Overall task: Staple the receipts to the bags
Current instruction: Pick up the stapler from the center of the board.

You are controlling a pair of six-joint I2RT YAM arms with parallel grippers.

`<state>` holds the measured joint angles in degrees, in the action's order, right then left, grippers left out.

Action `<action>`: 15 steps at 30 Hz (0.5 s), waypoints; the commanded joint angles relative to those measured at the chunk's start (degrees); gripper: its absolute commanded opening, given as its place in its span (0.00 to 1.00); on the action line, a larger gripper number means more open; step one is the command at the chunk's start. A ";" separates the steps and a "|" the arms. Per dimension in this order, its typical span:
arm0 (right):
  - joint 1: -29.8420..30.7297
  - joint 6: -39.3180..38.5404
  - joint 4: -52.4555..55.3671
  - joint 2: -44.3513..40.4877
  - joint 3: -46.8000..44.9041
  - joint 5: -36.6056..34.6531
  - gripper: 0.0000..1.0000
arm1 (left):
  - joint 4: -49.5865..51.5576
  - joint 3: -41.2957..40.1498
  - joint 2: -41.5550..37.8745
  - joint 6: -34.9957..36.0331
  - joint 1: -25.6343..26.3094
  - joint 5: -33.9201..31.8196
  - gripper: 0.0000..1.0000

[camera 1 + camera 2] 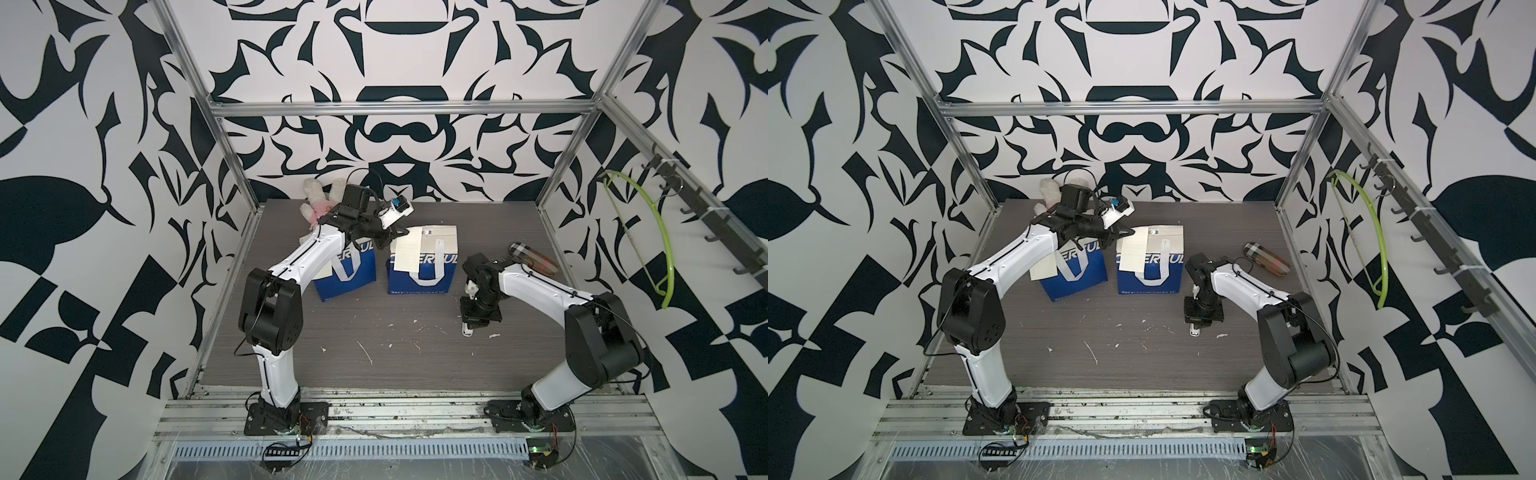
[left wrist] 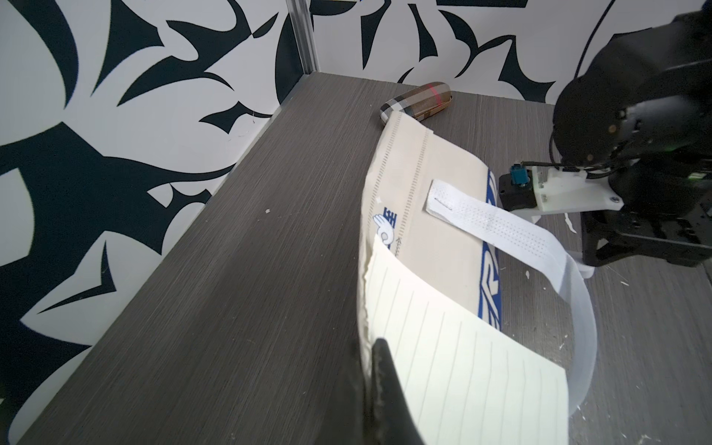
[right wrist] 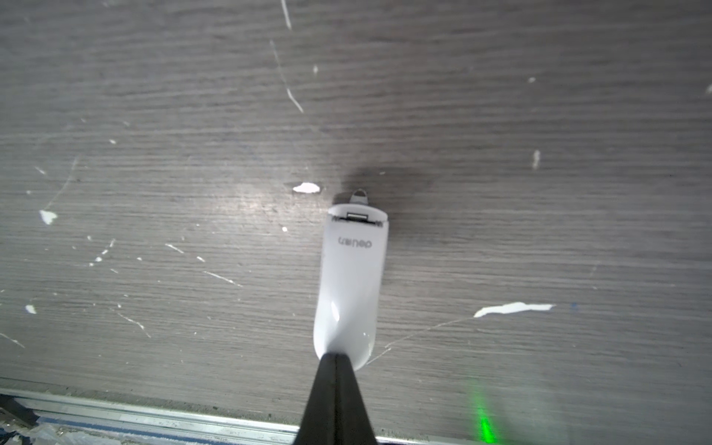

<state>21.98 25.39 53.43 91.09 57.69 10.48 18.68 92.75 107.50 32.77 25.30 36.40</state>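
On the cream top of the bag (image 1: 449, 237) nearer to the right arm, a lined receipt (image 1: 405, 251) is laid. Its corner toward the back wall is pinched by the left gripper (image 1: 395, 233), whose fingers (image 2: 381, 370) are closed together on the paper. Whether the bag's edge is caught as well cannot be told for sure.

The slip is judged to be very light and limp, easily bent or torn, so it is best taken at an edge and kept pressed on the bag. The bag is of stiffer paper, but its top is seen curling upward in the left wrist view.

A second receipt (image 1: 1044, 268) is seen on the other bag (image 1: 365, 278), partly hidden by the left arm. Nearer the front of the table (image 1: 395, 365), a white stapler (image 3: 352, 277) lies flat under the right gripper's closed fingers, well apart from both bags.
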 commanded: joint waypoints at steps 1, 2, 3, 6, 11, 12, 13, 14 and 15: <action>0.26 0.56 -0.42 0.51 -1.88 -0.63 0.00 | 3.49 -0.95 0.41 0.28 0.09 -0.99 0.00; 0.28 0.56 -0.51 0.58 -1.92 -0.62 0.00 | 3.48 -0.91 0.53 0.35 0.03 -0.98 0.00; 0.25 0.56 -0.52 0.83 -1.88 -0.74 0.00 | 3.52 -0.82 0.59 0.33 0.06 -0.98 0.00; 0.34 0.54 -1.23 1.68 -2.52 -0.47 0.00 | 3.48 -0.73 0.63 0.26 0.04 -1.03 0.00; 0.35 0.80 -2.15 2.19 -4.33 -0.97 0.00 | 3.47 -1.07 0.59 0.23 0.10 -1.15 0.00; 0.35 0.96 -2.47 2.29 -4.63 -0.75 0.00 | 3.47 -1.07 0.53 0.22 0.07 -1.16 0.00; 0.39 0.98 -2.54 2.39 -4.77 -0.52 0.00 | 3.49 -0.95 0.55 0.26 0.05 -1.16 0.00; 0.36 0.99 -2.37 2.25 -4.51 -0.41 0.00 | 3.47 -0.91 0.55 0.27 0.04 -1.16 0.00; 0.39 0.82 -2.04 1.76 -4.04 -0.63 0.00 | 3.55 -0.77 0.53 0.24 0.08 -1.11 0.00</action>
<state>21.98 25.58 52.86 90.91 56.18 11.18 18.68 92.75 107.50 32.77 25.32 36.23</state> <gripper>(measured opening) 0.047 0.058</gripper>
